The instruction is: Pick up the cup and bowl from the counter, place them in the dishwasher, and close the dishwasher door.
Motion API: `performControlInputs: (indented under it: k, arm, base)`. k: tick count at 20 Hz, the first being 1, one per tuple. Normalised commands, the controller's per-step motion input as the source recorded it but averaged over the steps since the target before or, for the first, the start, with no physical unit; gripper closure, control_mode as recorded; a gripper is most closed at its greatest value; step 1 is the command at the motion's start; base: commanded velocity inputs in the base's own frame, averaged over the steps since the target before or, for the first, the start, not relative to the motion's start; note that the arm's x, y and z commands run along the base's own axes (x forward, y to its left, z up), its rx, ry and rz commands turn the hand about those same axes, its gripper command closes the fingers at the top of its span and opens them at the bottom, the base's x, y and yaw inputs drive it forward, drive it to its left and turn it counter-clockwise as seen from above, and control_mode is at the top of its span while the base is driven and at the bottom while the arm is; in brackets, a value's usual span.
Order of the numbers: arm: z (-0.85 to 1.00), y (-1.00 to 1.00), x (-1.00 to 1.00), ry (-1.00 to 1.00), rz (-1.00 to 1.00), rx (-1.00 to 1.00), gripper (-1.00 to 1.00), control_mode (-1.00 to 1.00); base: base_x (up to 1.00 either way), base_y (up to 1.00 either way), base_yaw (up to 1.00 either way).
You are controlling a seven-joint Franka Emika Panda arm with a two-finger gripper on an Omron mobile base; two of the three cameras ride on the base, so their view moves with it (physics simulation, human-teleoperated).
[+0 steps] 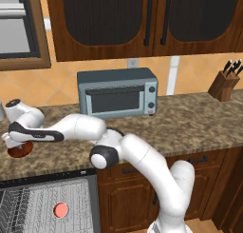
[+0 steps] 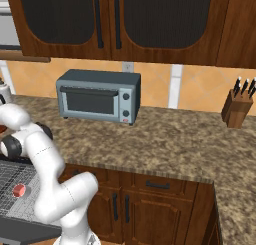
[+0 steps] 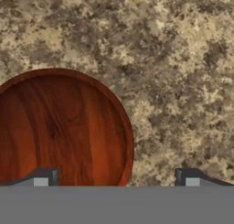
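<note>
The reddish-brown bowl [image 3: 55, 127] sits on the granite counter [image 3: 183, 58] right under my gripper [image 3: 116, 178], which is open. One fingertip [image 3: 43, 177] hangs over the bowl's inside, the other [image 3: 189, 177] over bare counter, so the bowl's right rim lies between them. In the left base view the hand hovers just above the bowl [image 1: 20, 151] at the counter's left end. The cup [image 1: 60, 209] stands upright in the dishwasher's wire rack [image 1: 38, 199], pink-red inside up, and the cup [image 2: 19, 190] also shows in the right base view. The dishwasher door [image 2: 22, 230] lies folded down.
A grey toaster oven [image 1: 117, 92] stands at the back of the counter, to the right of my arm. A knife block [image 1: 224, 83] is at the far right. Dark wall cabinets [image 1: 142, 18] hang overhead. Wooden base cabinets [image 2: 150, 199] flank the open dishwasher.
</note>
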Motion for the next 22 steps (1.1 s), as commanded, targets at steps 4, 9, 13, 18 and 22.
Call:
performControlInputs:
  k: [4, 9, 13, 18, 22]
  arm:
    - [-0.32, 0.00, 0.04, 0.00, 0.00, 0.00, -1.00, -1.00]
    - [-0.46, 0.00, 0.00, 0.00, 0.00, 0.00, -1.00, -1.00]
    - [-0.11, 0.00, 0.00, 0.00, 0.00, 0.00, -1.00, -1.00]
    - [0.00, 0.00, 0.00, 0.01, 0.00, 0.00, 1.00, -1.00]
    - [0.00, 0.00, 0.00, 0.00, 0.00, 0.00, 1.00, -1.00]
  base:
    - [0.00, 0.00, 0.00]
    - [0.00, 0.00, 0.00]
    - [0.00, 0.00, 0.00]
    - [0.00, 0.00, 0.00]
    - [0.00, 0.00, 0.00]
